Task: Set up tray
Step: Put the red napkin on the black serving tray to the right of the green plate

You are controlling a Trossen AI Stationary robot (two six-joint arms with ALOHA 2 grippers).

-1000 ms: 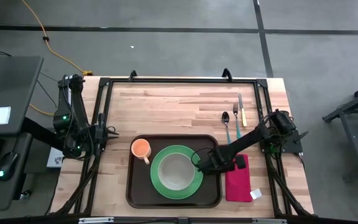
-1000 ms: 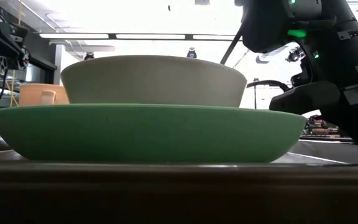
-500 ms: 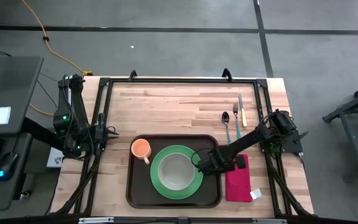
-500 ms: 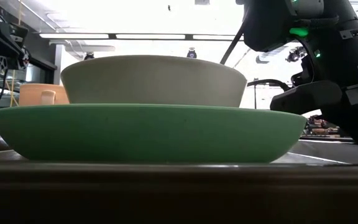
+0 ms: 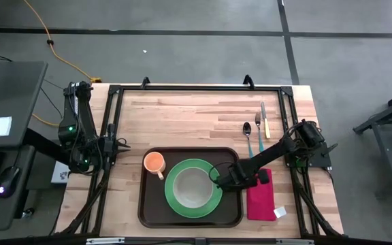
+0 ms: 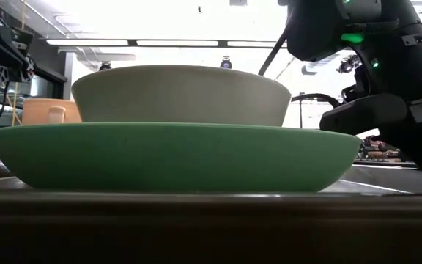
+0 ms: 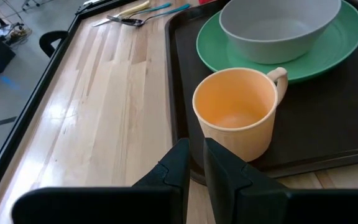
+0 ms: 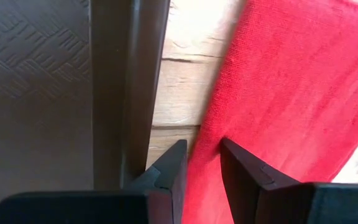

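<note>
The dark brown tray (image 5: 150, 204) lies at the table's near middle. On it stand an orange cup (image 5: 154, 162) and a green plate (image 5: 172, 199) with a grey bowl (image 5: 193, 185). A red napkin (image 5: 261, 201) lies flat on the wood along the tray's right rim. My right gripper (image 5: 245, 182) points down between that rim (image 8: 138, 81) and the napkin (image 8: 291, 93), part open astride the napkin's edge. My left gripper (image 5: 118, 144) waits part open at the table's left edge, short of the cup (image 7: 235, 118). My right gripper has the napkin's long left edge (image 8: 199, 146), the side next to the tray, between its two fingers. It comes from above, pointing down. The rest of the napkin lies flat on the table; one layer or several, I cannot tell.
A spoon (image 5: 248, 136), a fork (image 5: 258, 133) and a knife (image 5: 265, 121) lie on the wood beyond the napkin, toward the far right. A small white tag (image 5: 280, 212) sits at the napkin's near corner. Bare wood spans the table's far half.
</note>
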